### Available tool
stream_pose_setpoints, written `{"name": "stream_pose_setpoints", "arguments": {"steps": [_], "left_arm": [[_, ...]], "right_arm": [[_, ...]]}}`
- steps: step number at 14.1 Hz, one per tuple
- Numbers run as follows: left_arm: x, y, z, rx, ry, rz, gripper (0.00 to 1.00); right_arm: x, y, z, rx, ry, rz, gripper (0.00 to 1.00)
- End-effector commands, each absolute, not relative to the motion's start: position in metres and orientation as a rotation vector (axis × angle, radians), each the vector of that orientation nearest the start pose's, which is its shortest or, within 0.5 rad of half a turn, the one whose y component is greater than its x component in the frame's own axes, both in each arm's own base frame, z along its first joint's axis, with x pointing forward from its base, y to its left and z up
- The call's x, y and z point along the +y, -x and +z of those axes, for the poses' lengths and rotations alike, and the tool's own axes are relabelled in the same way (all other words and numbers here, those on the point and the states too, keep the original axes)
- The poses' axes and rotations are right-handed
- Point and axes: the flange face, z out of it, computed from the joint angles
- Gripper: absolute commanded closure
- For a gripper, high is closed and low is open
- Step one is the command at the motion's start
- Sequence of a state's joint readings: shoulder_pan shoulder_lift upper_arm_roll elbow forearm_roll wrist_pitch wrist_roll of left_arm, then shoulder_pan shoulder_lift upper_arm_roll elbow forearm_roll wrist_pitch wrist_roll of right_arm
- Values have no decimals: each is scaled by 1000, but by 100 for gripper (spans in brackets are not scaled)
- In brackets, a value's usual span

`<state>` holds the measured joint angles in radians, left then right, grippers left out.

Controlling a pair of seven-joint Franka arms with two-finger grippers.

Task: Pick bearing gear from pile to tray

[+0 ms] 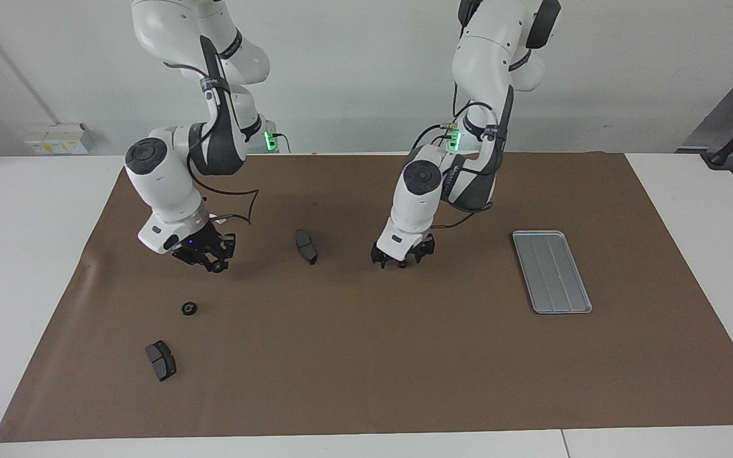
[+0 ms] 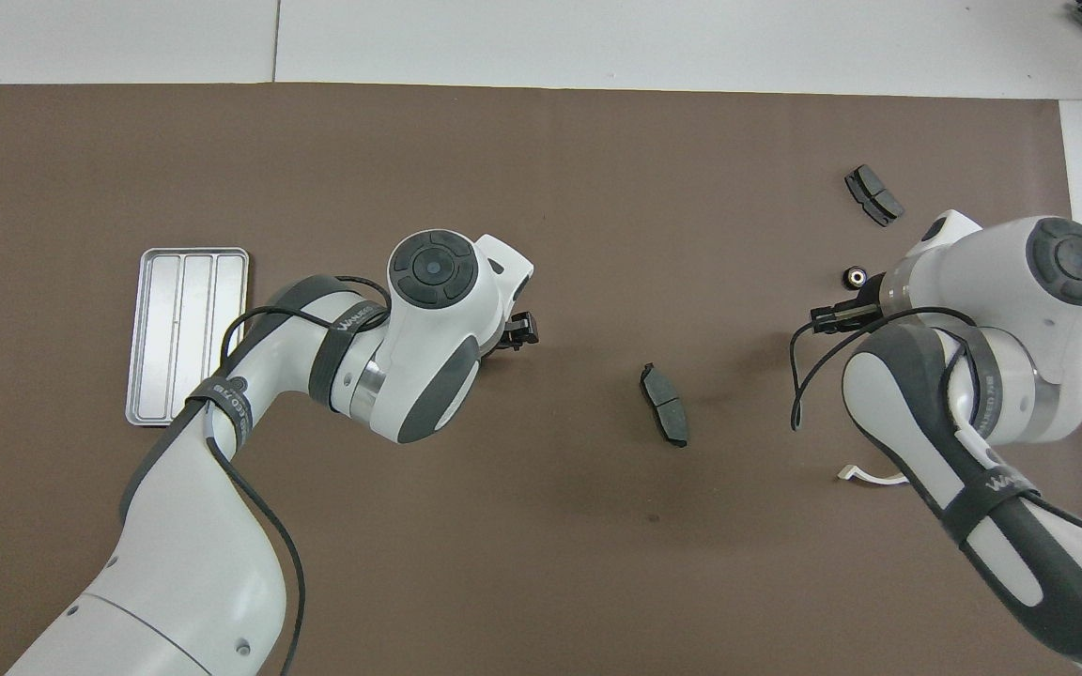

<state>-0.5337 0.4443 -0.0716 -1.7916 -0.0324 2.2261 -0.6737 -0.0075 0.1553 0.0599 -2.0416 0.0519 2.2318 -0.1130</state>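
The pile lies scattered at the right arm's end of the brown mat. It holds a small black ring, a black wedge pad farther from the robots, and a second pad near the mat's middle. A white half-ring bracket shows only in the overhead view, by the right arm. The silver grooved tray lies at the left arm's end and holds nothing. My right gripper hangs low over bare mat beside the ring. My left gripper is open, low over bare mat between the middle pad and the tray.
The brown mat covers most of the white table. A wide stretch of the mat between the pads and the tray is bare. A loose black cable hangs from the right arm's wrist.
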Motion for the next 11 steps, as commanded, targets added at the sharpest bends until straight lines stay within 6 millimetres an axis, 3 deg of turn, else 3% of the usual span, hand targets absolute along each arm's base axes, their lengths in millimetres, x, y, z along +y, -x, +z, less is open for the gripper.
{"name": "stream_pose_setpoints", "arguments": {"steps": [1, 4, 11], "left_arm": [[-364, -531, 303, -168, 3172, 38, 6], [-365, -529, 302, -161, 3174, 37, 18], [-361, -524, 294, -157, 3172, 40, 39]], "right_arm": [[39, -582, 401, -154, 3073, -27, 100], [44, -580, 413, -126, 3073, -25, 100], [44, -581, 414, -125, 3073, -39, 100]]}}
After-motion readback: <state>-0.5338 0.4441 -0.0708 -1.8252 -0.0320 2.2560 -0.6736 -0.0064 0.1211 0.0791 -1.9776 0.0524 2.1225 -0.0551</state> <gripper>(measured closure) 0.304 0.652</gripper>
